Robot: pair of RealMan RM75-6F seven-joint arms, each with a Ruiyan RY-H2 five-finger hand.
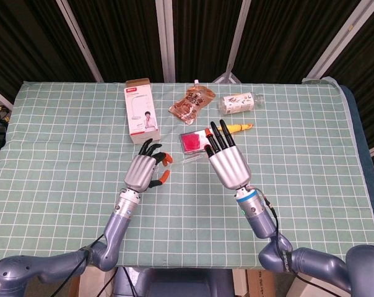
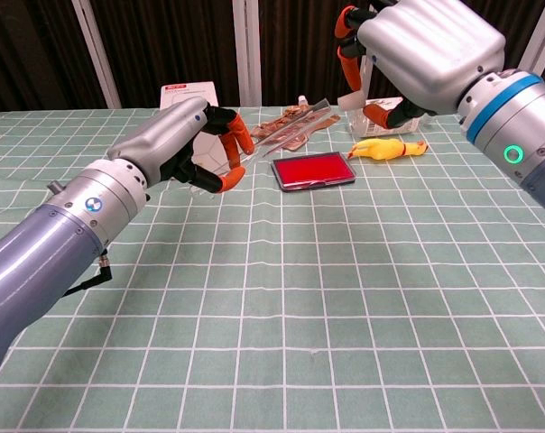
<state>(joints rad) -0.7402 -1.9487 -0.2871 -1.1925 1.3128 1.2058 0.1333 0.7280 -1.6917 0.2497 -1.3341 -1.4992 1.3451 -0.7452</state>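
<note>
The left hand [image 2: 178,144] sits nearest the robot, raised a little above the green checked tabletop [image 2: 345,298], and pinches a thin clear strip [image 2: 286,129] between orange-tipped fingers [image 2: 239,135]. The strip looks like a narrow transparent tube or sleeve. It juts out from the pinch toward the red case [image 2: 313,170], held by one end with its free end in the air just short of and above that case.

I judge it very light and fairly stiff but easy to crush or bend, and its smooth clear skin is likely slippery. A grip nearer its middle would steady it better than the end hold it has now, where it can pivot.

The right hand [image 1: 227,162] is lifted just on the near right side of the red case, fingers spread and straight, holding a small whitish translucent piece.

Past the red case lies a yellow rubber-chicken toy [image 2: 387,148], just behind it to the right. Farther back are a brown snack packet [image 1: 190,102] behind the case, a clear bottle lying on its side [image 1: 239,103] behind and to the right, and a white and red carton [image 1: 142,114] well to the left of the case.
</note>
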